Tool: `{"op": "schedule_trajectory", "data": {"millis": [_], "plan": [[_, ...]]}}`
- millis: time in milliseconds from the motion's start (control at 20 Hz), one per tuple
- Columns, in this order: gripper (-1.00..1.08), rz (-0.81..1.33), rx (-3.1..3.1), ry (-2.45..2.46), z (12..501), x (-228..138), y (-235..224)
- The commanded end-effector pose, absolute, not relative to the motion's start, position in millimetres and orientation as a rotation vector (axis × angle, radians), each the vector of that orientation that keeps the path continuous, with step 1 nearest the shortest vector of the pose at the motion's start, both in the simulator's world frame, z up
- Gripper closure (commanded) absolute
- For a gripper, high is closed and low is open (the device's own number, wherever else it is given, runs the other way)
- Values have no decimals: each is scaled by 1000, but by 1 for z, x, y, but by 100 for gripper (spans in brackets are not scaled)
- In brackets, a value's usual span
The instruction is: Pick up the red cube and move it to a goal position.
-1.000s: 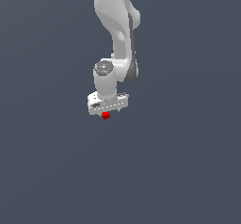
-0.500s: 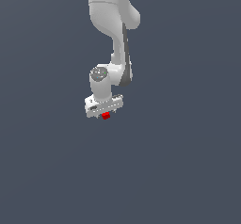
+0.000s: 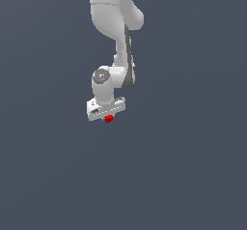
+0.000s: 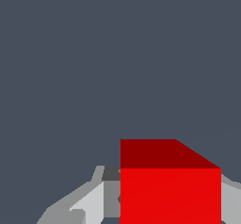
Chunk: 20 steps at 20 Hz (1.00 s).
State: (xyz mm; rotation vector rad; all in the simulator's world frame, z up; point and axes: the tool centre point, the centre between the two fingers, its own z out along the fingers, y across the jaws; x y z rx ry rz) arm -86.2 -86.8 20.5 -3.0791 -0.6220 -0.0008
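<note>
The red cube is tiny and bright red, and it sits right under the white gripper in the exterior view, near the picture's middle. The gripper's body hides its fingers there. In the wrist view the red cube fills the space between the two grey fingers, which press against its sides. The gripper is shut on the cube. The white arm reaches down from the top of the exterior view.
A plain dark blue-grey surface fills both views with no other object on it.
The gripper has closed its fingers on the cube, and the arm above has shifted slightly towards the exterior view's left.
</note>
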Motion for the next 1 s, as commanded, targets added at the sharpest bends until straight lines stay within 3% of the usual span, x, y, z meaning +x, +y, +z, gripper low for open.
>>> {"op": "schedule_trajectory", "data": {"millis": [0, 500, 950], "plan": [[108, 0, -3079, -623, 20, -86, -86], [108, -1, -3079, -622, 34, -82, -86], [108, -1, -3079, -623, 90, -63, -83]]}}
